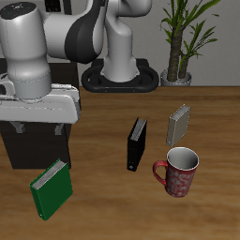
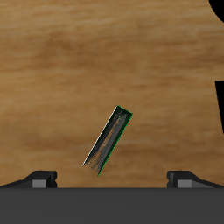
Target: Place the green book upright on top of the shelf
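Wooden table (image 1: pixel 211 112), potted plant (image 1: pixel 180 37) behind. Green book (image 1: pixel 52 188) stood upright near front edge, just before shelf (image 1: pixel 28 145); top edge seen from above (image 2: pixel 109 137). Gripper (image 1: pixel 37 127) hung above book, fingers (image 2: pixel 42 178) spread apart, holding nothing. Black book (image 1: pixel 137 143), grey book (image 1: pixel 179 124), red mug (image 1: pixel 180 172) stood well apart.

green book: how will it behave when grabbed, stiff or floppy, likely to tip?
The green book looks like a thin hardcover, so probably stiff rather than floppy. It stands on a narrow edge, seen as a slim strip from the wrist camera, so a side nudge would likely topple it. The smooth covers may slip.
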